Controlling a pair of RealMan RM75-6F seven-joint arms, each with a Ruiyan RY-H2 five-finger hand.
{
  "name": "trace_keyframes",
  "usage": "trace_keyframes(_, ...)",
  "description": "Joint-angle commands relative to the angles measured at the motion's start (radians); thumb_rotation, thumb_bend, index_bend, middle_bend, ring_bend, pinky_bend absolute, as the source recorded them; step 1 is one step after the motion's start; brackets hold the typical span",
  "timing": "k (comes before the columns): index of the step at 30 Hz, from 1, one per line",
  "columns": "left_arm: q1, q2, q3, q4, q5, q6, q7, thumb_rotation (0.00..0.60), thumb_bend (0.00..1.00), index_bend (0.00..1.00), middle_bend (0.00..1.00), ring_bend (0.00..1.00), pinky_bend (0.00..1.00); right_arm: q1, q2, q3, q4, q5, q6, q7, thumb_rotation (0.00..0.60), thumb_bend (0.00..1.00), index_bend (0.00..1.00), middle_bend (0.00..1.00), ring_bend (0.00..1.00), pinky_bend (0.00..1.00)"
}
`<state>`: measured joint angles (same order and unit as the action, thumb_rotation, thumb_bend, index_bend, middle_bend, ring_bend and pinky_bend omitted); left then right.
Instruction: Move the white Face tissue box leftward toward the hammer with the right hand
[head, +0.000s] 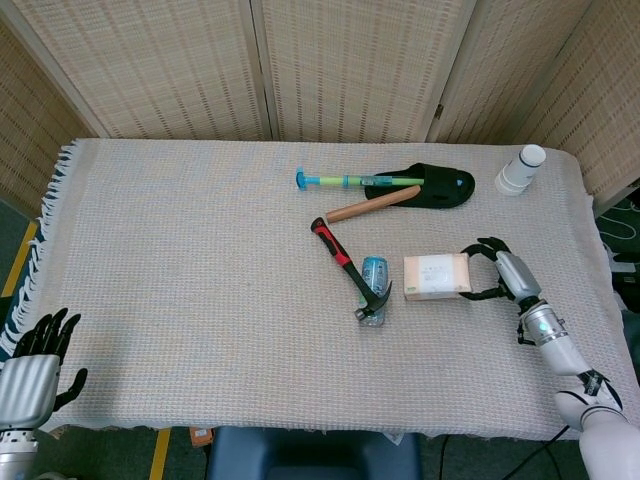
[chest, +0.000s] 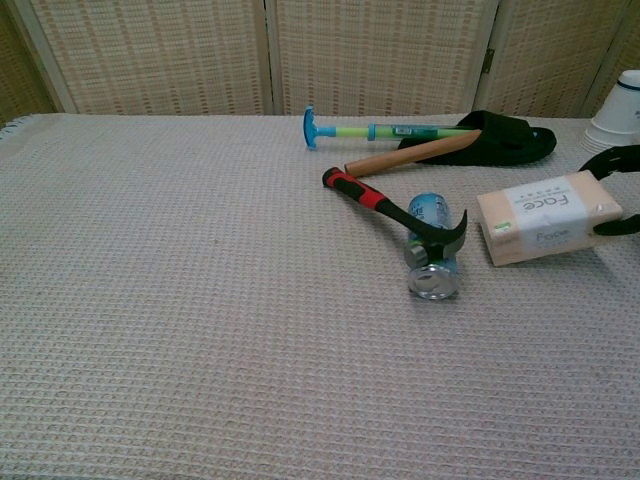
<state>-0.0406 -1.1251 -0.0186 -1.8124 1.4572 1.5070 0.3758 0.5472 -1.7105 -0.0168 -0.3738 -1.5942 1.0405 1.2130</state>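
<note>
Over the woven cloth (head: 200, 300) before 5 wicker panels (head: 350, 60), we see the box (head: 436, 277) held just right of the hammer (head: 352, 271) and can (head: 374, 287). Right hand (head: 497, 270) cups its far end; left hand (head: 35, 360) idles, fingers spread.

On the tissue box (chest: 548, 220) held just right of the hammer (chest: 400, 214), you can read the word "Face" printed in dark letters across its top; the smaller print below it is too fine for you to make out, as is the can's (chest: 432, 243) label.
</note>
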Motion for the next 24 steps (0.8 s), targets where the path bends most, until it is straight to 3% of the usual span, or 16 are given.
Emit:
trace_keyframes(1, 0.0, 0.0, 0.0, -0.002, -0.001, 0.0, 0.002, 0.6, 0.34, 0.1, 0.0, 0.0, 0.15, 0.006, 0.042, -0.002, -0.07, 0.013, -0.051, -0.058, 0.6, 0.15, 0.43, 0.46, 0.27, 0.0)
trace_keyframes(14, 0.0, 0.001, 0.0, -0.003, -0.003, 0.002, 0.003, 0.6, 0.34, 0.1, 0.0, 0.0, 0.15, 0.038, 0.119, -0.016, -0.218, 0.042, -0.213, -0.228, 0.6, 0.15, 0.3, 0.42, 0.19, 0.0)
trace_keyframes(20, 0.0, 0.0, 0.001, -0.002, -0.003, 0.001, 0.006, 0.6, 0.34, 0.1, 0.0, 0.0, 0.15, 0.044, 0.15, -0.007, -0.28, 0.066, -0.249, -0.292, 0.6, 0.15, 0.22, 0.28, 0.11, 0.0)
trace_keyframes(24, -0.001, 0.0, 0.001, -0.003, -0.005, 0.0, 0.008, 0.6, 0.34, 0.1, 0.0, 0.0, 0.15, 0.042, 0.172, 0.0, -0.322, 0.078, -0.25, -0.319, 0.6, 0.15, 0.14, 0.09, 0.01, 0.0)
